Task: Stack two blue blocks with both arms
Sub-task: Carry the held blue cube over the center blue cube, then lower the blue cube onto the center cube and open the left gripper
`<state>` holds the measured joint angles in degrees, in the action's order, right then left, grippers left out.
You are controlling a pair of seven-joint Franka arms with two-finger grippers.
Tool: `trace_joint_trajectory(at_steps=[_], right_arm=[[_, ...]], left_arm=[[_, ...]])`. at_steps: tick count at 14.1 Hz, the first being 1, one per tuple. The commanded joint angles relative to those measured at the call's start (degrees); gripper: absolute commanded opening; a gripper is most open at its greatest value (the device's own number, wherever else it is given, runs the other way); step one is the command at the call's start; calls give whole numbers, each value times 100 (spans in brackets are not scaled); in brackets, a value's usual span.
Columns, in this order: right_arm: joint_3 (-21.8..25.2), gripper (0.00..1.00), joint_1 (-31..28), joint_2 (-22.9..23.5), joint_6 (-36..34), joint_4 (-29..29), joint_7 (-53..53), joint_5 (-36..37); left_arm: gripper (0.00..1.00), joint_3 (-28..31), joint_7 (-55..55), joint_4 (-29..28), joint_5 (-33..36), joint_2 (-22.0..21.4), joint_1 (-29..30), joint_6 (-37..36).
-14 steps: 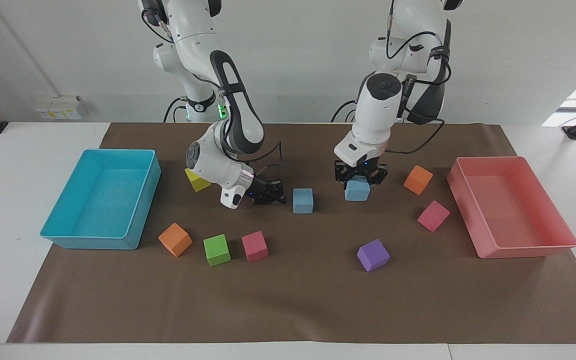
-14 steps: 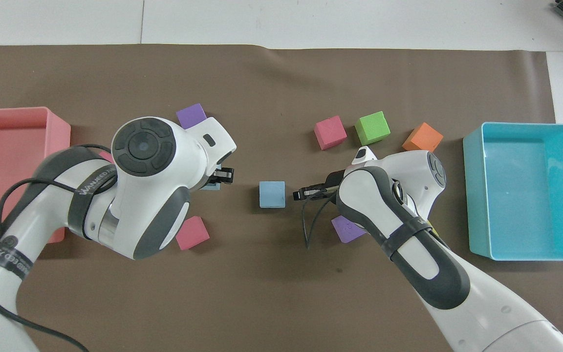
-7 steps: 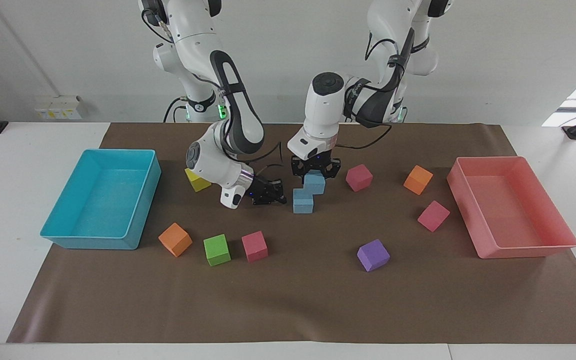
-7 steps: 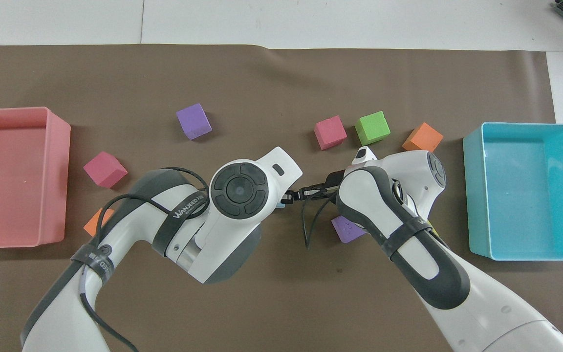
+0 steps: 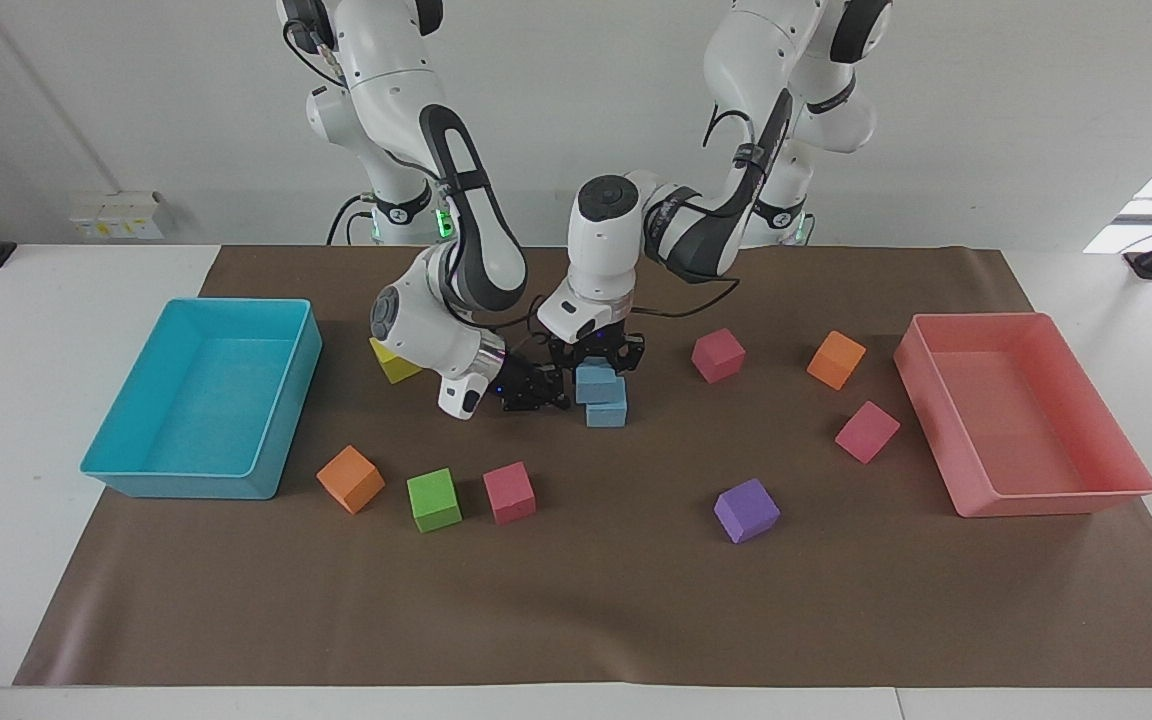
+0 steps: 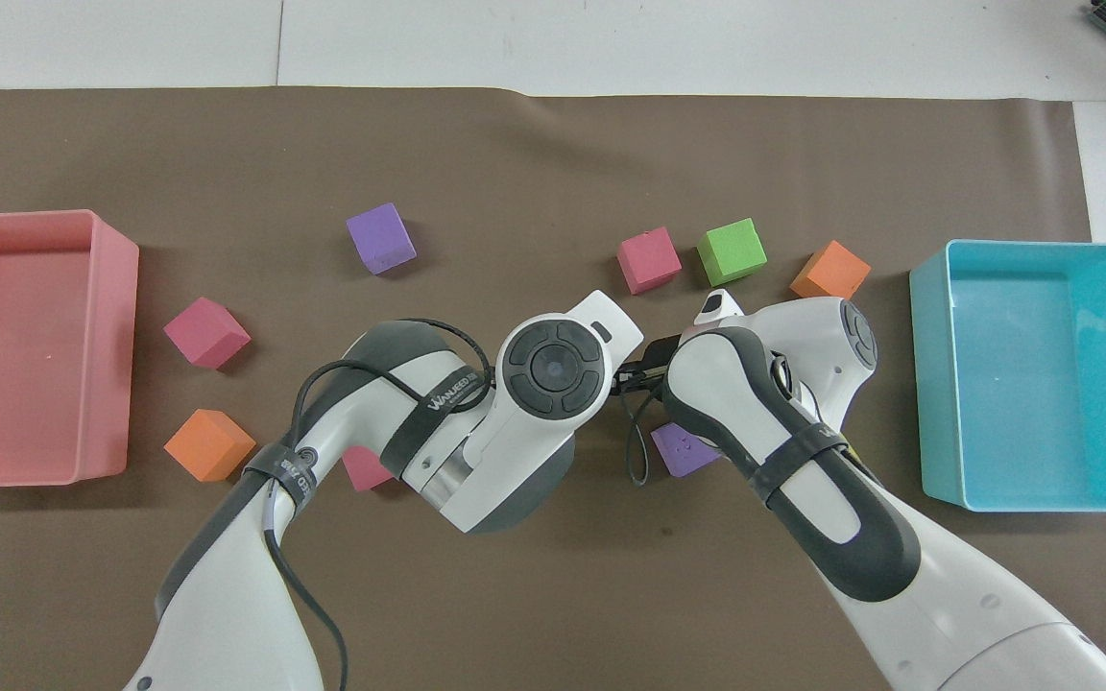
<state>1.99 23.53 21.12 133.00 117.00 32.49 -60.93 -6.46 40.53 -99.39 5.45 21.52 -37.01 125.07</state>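
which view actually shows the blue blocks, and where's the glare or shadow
Facing view: both blue blocks show, the left gripper shut on the upper one; bright window glare at the frame's edge past the pink tray. Overhead view: the arms hide the blocks; soft shadows beside the cubes.

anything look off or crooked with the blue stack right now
Yes. The upper blue block, shut in the left gripper, sits shifted toward the right arm's end of the lower blue block rather than squarely on it, so the edges don't line up. The right gripper, shut, is right beside the pair. Nothing else looks disturbed.
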Motion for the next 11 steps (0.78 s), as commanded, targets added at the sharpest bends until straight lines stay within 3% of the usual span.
trace_joint_trajectory(at_steps=[1,11], right_arm=[[-58,0,-32,-99,-37,24,100,-200],[-58,0,-24,-99,-28,24,91,-200]], left_arm=[[0,110,131,175,185,89,-17,-114],[0,127,17,78,185,80,89,-53]])
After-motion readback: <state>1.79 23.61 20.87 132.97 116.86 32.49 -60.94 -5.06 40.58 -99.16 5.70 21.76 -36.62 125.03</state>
